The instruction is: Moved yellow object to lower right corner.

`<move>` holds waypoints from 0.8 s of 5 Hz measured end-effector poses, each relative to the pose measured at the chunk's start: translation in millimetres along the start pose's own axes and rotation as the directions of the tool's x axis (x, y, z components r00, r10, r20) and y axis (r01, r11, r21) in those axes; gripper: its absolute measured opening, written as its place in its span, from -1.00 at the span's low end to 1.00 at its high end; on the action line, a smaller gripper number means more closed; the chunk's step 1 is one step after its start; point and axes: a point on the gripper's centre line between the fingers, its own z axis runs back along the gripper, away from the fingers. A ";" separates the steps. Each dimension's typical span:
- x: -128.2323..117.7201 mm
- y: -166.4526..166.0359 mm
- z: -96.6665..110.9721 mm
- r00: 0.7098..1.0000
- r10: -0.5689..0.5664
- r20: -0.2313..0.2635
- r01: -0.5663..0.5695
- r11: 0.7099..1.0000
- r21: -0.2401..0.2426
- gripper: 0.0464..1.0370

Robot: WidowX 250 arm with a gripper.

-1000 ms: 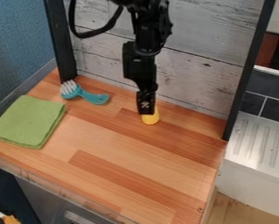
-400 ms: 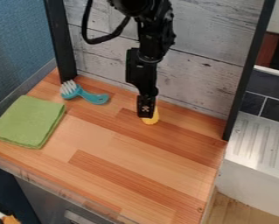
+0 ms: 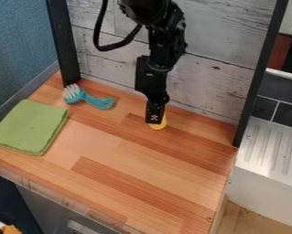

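Orange-brown wood strips formed the counter (image 3: 129,164), backed by weathered whitish planks (image 3: 203,87) between black posts. Textured blue wall (image 3: 19,41) rose at the left, and a ridged pale metal surface (image 3: 273,148) lay at the right. Green cloth (image 3: 29,128) lay folded near a curved teal brush (image 3: 97,102) with white bristles. Small, rounded and partly hidden, the yellow object (image 3: 161,125) sat toward the counter's back, at the tip of the black gripper (image 3: 154,120); whether its jaws were apart or together, I couldn't tell.
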 end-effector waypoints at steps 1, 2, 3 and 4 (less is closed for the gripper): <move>1.0 2.3 -2.0 1.000 0.004 0.002 -0.004 1.000 0.000 -0.16; 1.8 3.9 -2.4 1.000 0.003 0.007 -0.003 1.000 -0.009 -0.16; 3.1 8.6 -2.3 1.000 0.000 0.016 0.001 1.000 -0.003 -0.16; 7.5 12.9 17.2 1.000 0.008 0.002 -0.008 1.000 -0.029 -0.16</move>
